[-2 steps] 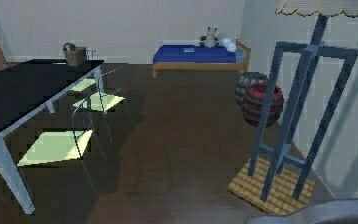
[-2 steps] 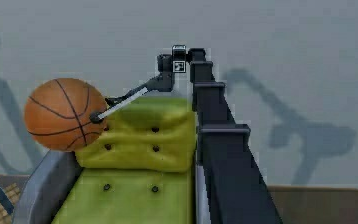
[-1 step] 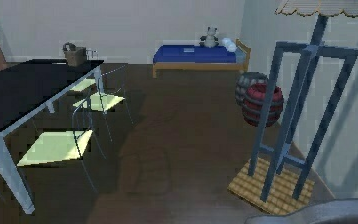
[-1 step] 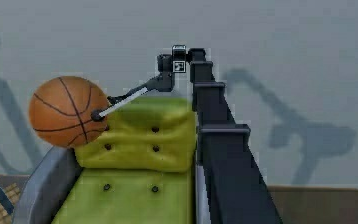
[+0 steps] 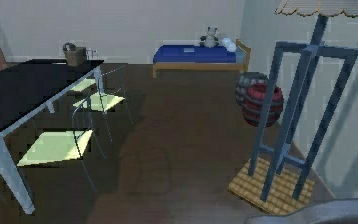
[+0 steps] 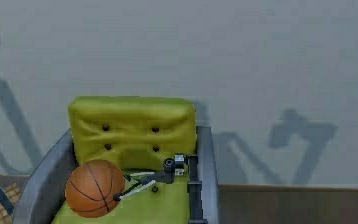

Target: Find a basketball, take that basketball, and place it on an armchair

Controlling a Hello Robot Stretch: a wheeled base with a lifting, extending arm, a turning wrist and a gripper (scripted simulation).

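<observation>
Left: dark table (image 5: 32, 90) bearing a small pot (image 5: 75, 53), with a near chair (image 5: 55, 147) and two farther chairs (image 5: 99, 101), all pale-seated, at its edge. Rear: blue bed (image 5: 192, 55) carrying toys (image 5: 215, 40). Right: blue-framed lamp (image 5: 292, 110) on a woven base, just beside a dark red-striped round object (image 5: 259, 98).

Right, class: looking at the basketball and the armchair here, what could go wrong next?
1. The basketball is low at the front of the armchair, so it might roll off the seat.
2. Whether the jaws hold it cannot be told, and pulling the arm back could drag the ball out.
</observation>
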